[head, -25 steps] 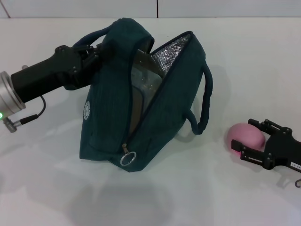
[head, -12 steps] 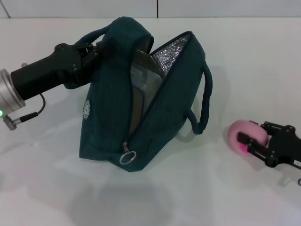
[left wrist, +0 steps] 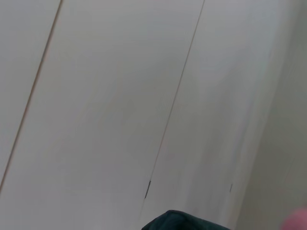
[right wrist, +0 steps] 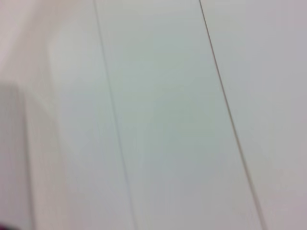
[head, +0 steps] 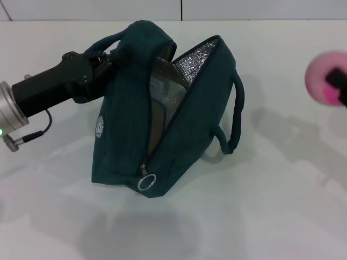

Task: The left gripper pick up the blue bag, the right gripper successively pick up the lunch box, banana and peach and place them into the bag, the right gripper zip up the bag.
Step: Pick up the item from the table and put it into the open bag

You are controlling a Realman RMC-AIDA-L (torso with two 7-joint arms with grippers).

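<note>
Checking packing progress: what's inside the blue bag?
Through the blue bag opening: silver foil lining and a clear container, apparently the lunch box. Anything deeper, banana included, is hidden by fabric.

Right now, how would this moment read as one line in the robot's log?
left gripper: holds blue bag open | right gripper: peach held above table | bag zip: open

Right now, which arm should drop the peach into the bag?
The right. The right gripper holds the peach raised at the view's right edge, beside the blue bag. The left gripper is busy gripping the bag's side, holding the mouth open.
</note>
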